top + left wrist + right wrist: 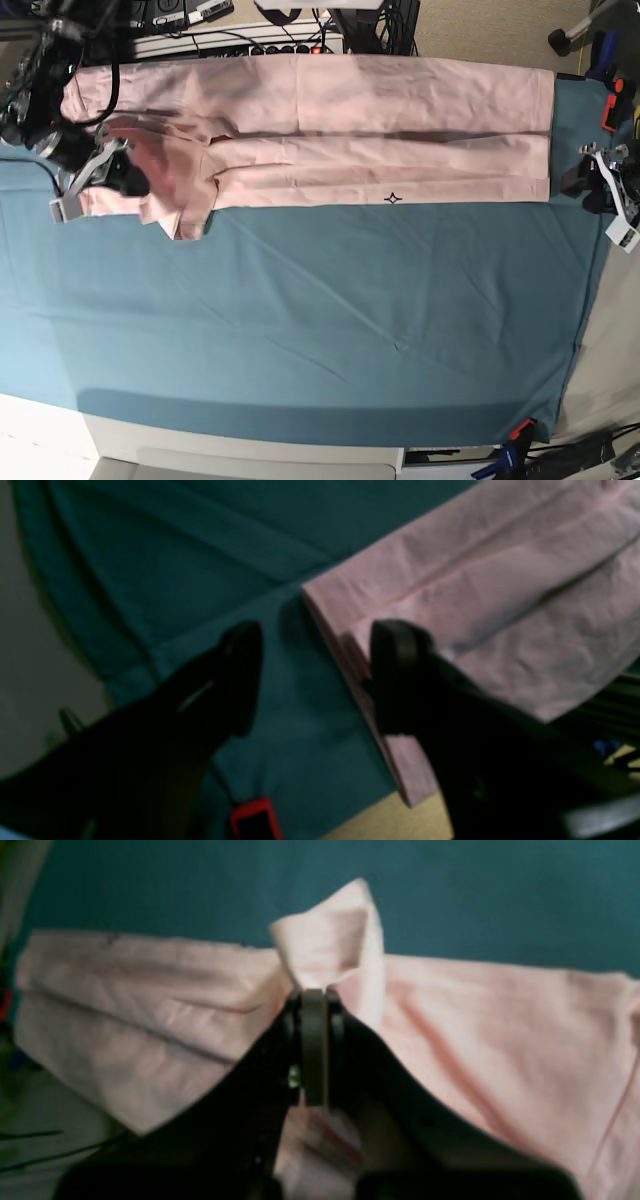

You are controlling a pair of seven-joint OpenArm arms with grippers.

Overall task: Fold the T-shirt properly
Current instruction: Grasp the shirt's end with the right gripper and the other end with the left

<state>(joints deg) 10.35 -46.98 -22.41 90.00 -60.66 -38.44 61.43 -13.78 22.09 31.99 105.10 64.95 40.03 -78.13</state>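
The pale pink T-shirt (330, 110) lies folded into a long strip along the far side of the teal table cloth (320, 320), plain side up. My right gripper (128, 178) sits at the strip's left end. In the right wrist view that gripper (315, 995) is shut on a pinched-up peak of the T-shirt (150, 1000). My left gripper (592, 180) is at the strip's right end. Seen from the left wrist, the left gripper (320, 680) is open, one finger over the edge of the T-shirt (500, 580) and the other over bare cloth (150, 555).
Cables and power strips (200, 40) crowd the far table edge behind the shirt. Red clamps (610, 105) hold the cloth at the right edge, another clamp (515, 435) at the near right corner. A red clip (252, 817) shows below the left gripper.
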